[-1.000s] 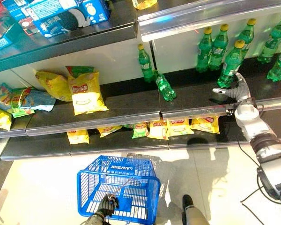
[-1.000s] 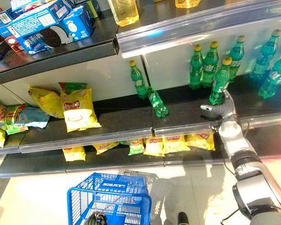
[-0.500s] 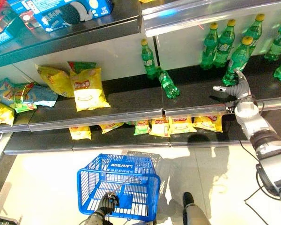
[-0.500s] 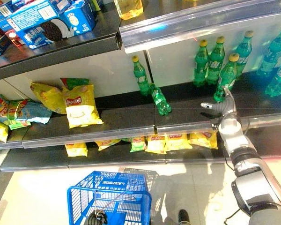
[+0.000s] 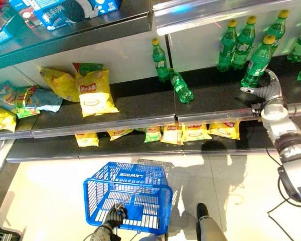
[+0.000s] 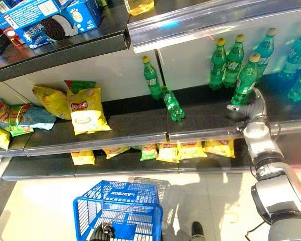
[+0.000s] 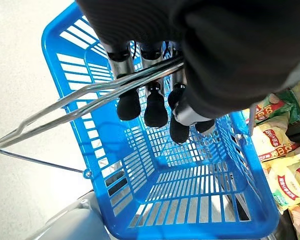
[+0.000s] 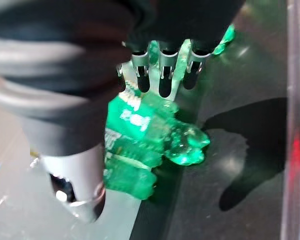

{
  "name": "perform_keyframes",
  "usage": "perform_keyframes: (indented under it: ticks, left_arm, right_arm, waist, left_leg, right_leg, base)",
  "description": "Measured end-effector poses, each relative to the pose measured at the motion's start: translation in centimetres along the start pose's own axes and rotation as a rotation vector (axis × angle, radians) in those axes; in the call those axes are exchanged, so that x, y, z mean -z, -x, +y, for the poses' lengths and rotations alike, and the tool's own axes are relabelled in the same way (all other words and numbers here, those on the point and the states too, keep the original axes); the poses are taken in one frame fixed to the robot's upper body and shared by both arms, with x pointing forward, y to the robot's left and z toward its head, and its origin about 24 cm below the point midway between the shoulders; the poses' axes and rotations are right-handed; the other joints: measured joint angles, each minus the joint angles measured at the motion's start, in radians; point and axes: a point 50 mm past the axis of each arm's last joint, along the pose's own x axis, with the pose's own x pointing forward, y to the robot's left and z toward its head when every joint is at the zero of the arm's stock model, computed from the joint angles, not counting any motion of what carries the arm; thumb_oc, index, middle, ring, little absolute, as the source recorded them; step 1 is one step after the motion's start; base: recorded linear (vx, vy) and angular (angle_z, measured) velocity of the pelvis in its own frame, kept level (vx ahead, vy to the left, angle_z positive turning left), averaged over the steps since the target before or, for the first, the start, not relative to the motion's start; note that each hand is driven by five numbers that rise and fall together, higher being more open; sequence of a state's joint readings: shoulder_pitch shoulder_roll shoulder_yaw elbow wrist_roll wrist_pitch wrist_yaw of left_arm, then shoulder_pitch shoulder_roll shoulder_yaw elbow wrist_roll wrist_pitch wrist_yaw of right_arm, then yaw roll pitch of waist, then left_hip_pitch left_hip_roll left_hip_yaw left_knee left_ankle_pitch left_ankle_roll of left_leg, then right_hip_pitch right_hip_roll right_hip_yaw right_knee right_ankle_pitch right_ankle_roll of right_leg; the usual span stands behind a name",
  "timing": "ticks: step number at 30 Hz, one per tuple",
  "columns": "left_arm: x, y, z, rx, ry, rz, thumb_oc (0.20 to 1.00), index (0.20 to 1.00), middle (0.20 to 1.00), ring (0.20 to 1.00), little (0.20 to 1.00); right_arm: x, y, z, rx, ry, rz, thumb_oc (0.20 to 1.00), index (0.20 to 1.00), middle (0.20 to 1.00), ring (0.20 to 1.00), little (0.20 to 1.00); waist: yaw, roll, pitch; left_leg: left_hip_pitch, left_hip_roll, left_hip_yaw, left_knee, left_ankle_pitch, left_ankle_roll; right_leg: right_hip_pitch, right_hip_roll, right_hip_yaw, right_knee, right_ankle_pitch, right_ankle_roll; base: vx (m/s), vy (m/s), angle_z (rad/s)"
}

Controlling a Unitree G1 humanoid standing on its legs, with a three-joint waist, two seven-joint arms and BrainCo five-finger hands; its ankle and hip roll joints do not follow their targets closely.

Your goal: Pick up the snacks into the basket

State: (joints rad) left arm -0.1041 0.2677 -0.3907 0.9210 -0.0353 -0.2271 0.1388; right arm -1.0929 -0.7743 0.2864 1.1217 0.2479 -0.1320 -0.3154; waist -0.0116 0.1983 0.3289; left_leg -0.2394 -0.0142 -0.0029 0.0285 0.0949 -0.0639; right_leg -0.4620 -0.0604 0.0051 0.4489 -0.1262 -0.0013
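A blue plastic basket point(image 5: 128, 193) hangs low in front of the shelves. My left hand point(image 5: 114, 217) is shut on its metal handle point(image 7: 90, 100), fingers point(image 7: 155, 107) curled round the wires. Yellow snack bags point(image 5: 94, 96) lie on the middle shelf at the left. Several small yellow packets point(image 5: 193, 133) line the lower shelf. My right hand point(image 5: 267, 91) is on the middle shelf at the right, open, right at the base of a green bottle point(image 5: 257, 63). That bottle point(image 8: 140, 140) shows between its fingers point(image 8: 160, 80) and thumb.
A green bottle point(image 5: 180, 89) lies tipped over mid-shelf beside a standing one point(image 5: 159, 60). More green bottles point(image 5: 238, 42) stand at the back right. Blue biscuit boxes point(image 5: 65, 10) sit on the top shelf, and more snack bags point(image 5: 20, 100) at the far left.
The whole view has shifted a little. My right hand has edged to the right at the base of the green bottle. The left hand still holds the basket's handle.
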Motion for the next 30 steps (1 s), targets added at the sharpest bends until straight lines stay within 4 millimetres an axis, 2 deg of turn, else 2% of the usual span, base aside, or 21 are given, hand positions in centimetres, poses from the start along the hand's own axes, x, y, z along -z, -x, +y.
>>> perform_keyframes:
  ticks: [14, 19, 24, 27, 30]
  left_arm:
    - [-0.4, -0.1, 0.0, 0.000, -0.002, -0.016, 0.200, 0.200, 0.200, 0.200, 0.200]
    - [-0.4, -0.2, 0.1, 0.000, -0.002, -0.017, 0.200, 0.200, 0.200, 0.200, 0.200]
    - [-0.5, -0.2, 0.1, -0.001, -0.002, -0.018, 0.200, 0.200, 0.200, 0.200, 0.200]
    - [-0.4, -0.1, 0.2, -0.005, 0.014, -0.013, 0.200, 0.200, 0.200, 0.200, 0.200]
    - [-0.6, -0.2, 0.4, -0.010, 0.026, -0.022, 0.200, 0.200, 0.200, 0.200, 0.200]
  right_arm:
    - [-0.4, 0.0, 0.0, -0.006, 0.008, -0.019, 1.000, 1.000, 1.000, 1.000, 1.000]
    - [-0.6, -0.3, -1.0, 0.023, 0.010, -0.025, 1.000, 1.000, 1.000, 1.000, 1.000]
    - [-0.7, -0.4, -1.2, 0.033, -0.035, -0.017, 1.000, 1.000, 1.000, 1.000, 1.000]
    - [-1.4, -0.6, -1.5, 0.047, -0.072, -0.022, 1.000, 1.000, 1.000, 1.000, 1.000]
    - [-3.1, -1.2, -2.4, 0.074, -0.099, -0.060, 1.000, 1.000, 1.000, 1.000, 1.000]
  waist:
    - [0.001, 0.000, 0.000]
    - [0.001, 0.001, 0.000]
    - [0.001, 0.002, 0.001]
    - [0.002, 0.003, 0.002]
    - [0.002, 0.009, 0.011]
  left_leg:
    - [-0.017, -0.007, 0.002, 0.000, 0.002, 0.001]
    - [-0.017, -0.010, 0.002, 0.000, 0.002, 0.002]
    - [-0.017, -0.012, 0.001, 0.000, 0.004, 0.001]
    - [-0.020, -0.014, 0.000, -0.002, 0.009, -0.004]
    - [-0.037, -0.012, -0.011, -0.004, 0.019, -0.014]
  right_leg:
    - [-0.030, -0.004, 0.010, 0.019, -0.003, -0.002]
    - [-0.030, -0.006, 0.013, 0.020, -0.005, 0.001]
    - [-0.035, -0.008, 0.013, 0.032, -0.012, 0.002]
    - [-0.048, -0.012, 0.012, 0.054, -0.024, -0.003]
    - [-0.070, -0.012, -0.002, 0.079, -0.032, -0.011]
  base:
    - [0.00, 0.000, 0.00]
    - [0.00, 0.000, 0.00]
    - [0.01, -0.028, 0.02]
    - [0.01, -0.068, 0.08]
    - [0.00, -0.072, 0.11]
